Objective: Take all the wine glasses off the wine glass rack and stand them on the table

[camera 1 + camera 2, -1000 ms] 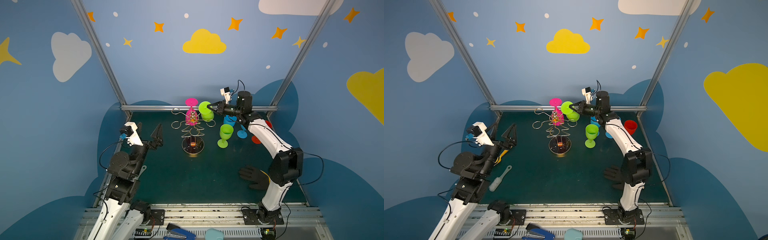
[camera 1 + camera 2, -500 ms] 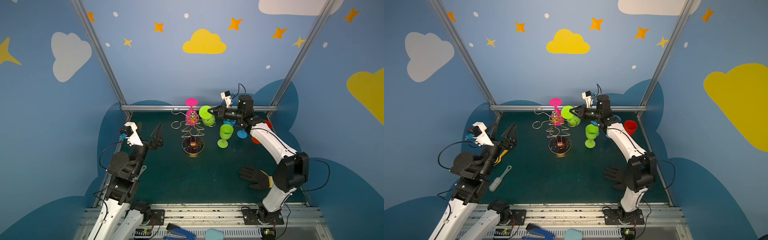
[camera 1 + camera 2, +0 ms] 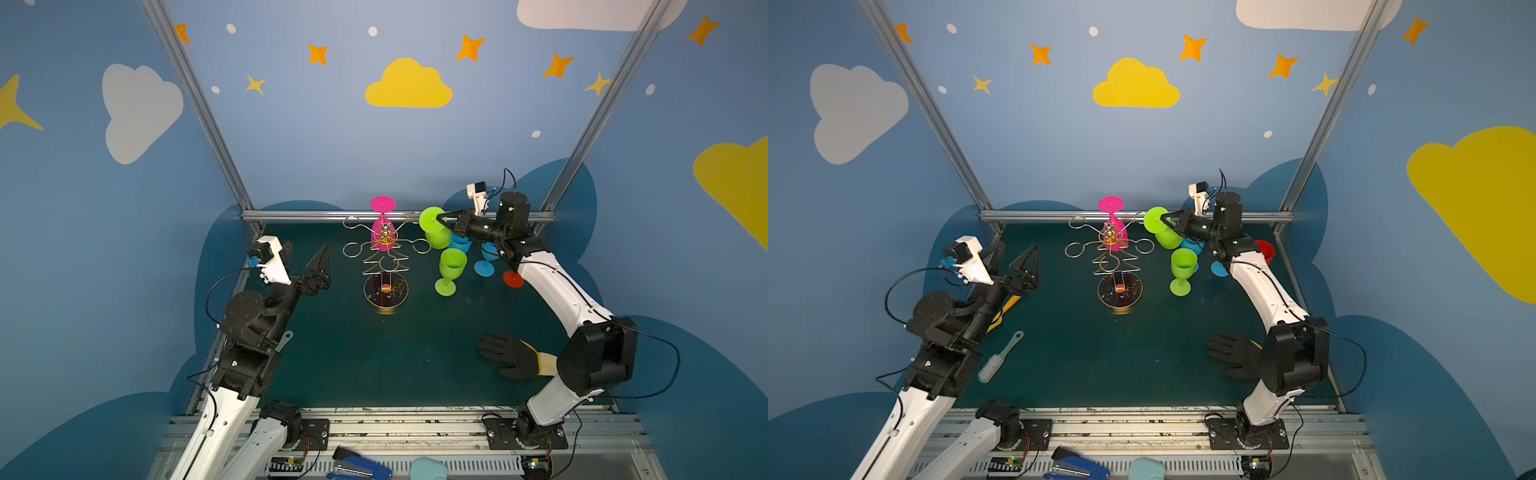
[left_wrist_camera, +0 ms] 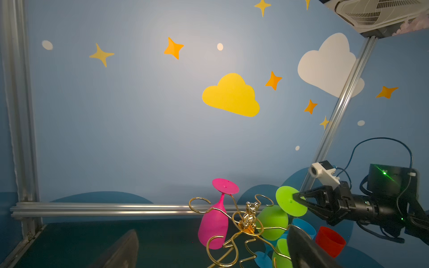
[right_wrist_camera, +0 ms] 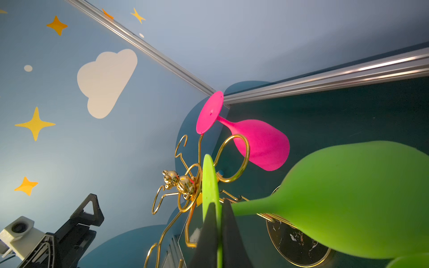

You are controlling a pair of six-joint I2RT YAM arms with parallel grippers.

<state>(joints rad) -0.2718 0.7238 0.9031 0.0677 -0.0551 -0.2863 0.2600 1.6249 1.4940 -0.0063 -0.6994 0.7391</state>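
Note:
The wine glass rack (image 3: 384,257) is a gold wire tree on a round dark base in mid-table. A pink wine glass (image 3: 382,226) hangs upside down on it. My right gripper (image 3: 444,218) is shut on the foot disc of a green wine glass (image 3: 436,237). It holds that glass tilted just right of the rack's upper right loops. The wrist view shows the disc pinched edge-on in the right gripper (image 5: 218,232), with the green bowl (image 5: 348,201) beside the rack (image 5: 185,185). My left gripper (image 3: 303,257) hovers open and empty, left of the rack.
A second green glass (image 3: 451,266) stands upright right of the rack. Blue glasses (image 3: 484,268) and a red one (image 3: 1264,249) stand behind it under the right arm. A black glove (image 3: 507,357) lies front right, and a brush (image 3: 1000,357) front left.
The right gripper has carried the green glass to the right, away from the rack's arms. The left arm has moved slightly toward the rack.

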